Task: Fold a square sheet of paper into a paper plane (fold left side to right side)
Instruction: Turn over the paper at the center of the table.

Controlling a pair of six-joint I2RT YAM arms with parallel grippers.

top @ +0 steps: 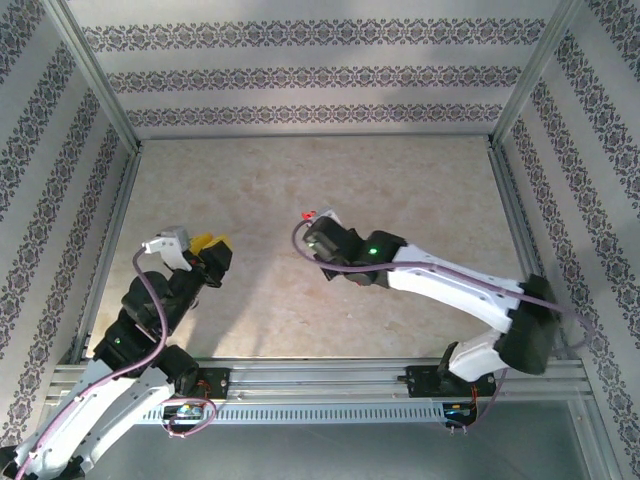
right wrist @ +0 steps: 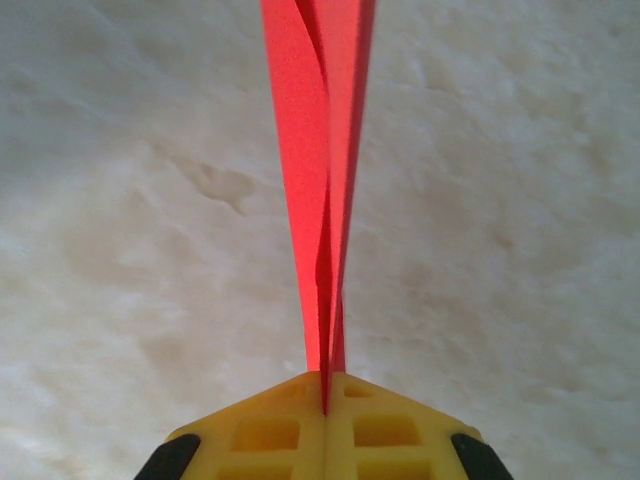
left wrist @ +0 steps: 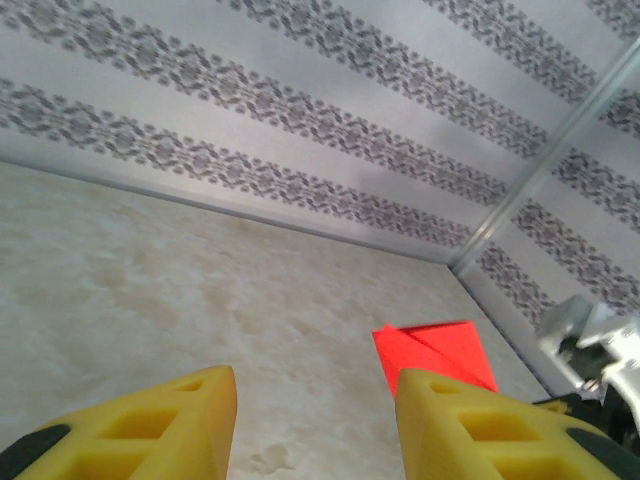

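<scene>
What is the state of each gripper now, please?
Left gripper: open, holding nothing.
Right gripper: closed on the folded red paper.

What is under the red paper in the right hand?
Marbled table shows on both sides of the paper, pinched edge-on in the shut right hand. The strip of table straight behind the paper is covered.

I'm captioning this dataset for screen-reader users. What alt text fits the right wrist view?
The right gripper, with yellow fingers, is shut on a folded red paper, seen edge-on, its layers spreading slightly as they run to the top of the frame. Behind it lies a pale, mottled table.
</scene>
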